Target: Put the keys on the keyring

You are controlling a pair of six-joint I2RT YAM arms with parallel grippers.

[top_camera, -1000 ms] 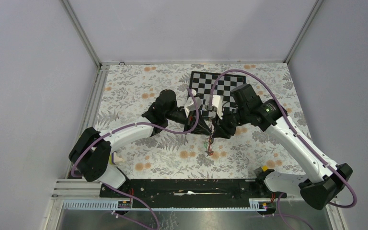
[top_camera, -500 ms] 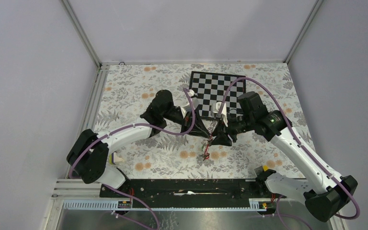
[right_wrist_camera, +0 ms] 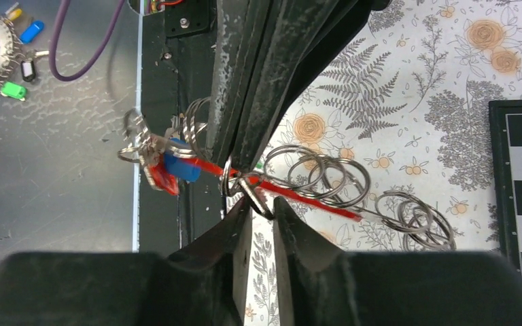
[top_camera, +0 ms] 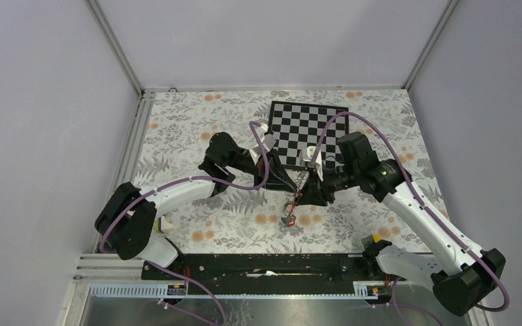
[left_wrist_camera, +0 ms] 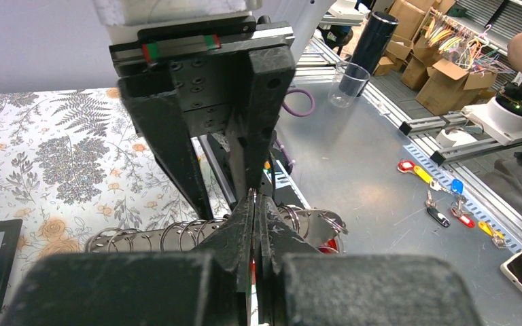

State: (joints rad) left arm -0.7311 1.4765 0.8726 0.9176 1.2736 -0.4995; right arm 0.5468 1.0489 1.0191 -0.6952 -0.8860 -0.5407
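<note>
Both grippers meet above the middle of the floral cloth. My left gripper (top_camera: 291, 185) (left_wrist_camera: 255, 198) is shut on a thin steel keyring (right_wrist_camera: 225, 173), pinched at its fingertips. A bunch hangs from that ring: a blue-tagged key (right_wrist_camera: 180, 168), a red-tagged key (right_wrist_camera: 158, 176) and a sliver of green tag (right_wrist_camera: 259, 165). In the top view the keys (top_camera: 289, 217) dangle well above the cloth. My right gripper (top_camera: 307, 193) (right_wrist_camera: 258, 207) faces the left one, its jaws narrowed onto a steel ring beside the keys.
A chain of loose steel rings (right_wrist_camera: 326, 176) on a red strip (right_wrist_camera: 299, 197) trails from the bunch over the cloth. A chessboard (top_camera: 309, 125) lies behind the grippers. A small yellow-and-white block (top_camera: 375, 239) sits by the right arm's base.
The right gripper dropped toward the near side and its jaws narrowed onto the steel ring. The left gripper stayed shut and rose a little. The hanging keys swung slightly left.
</note>
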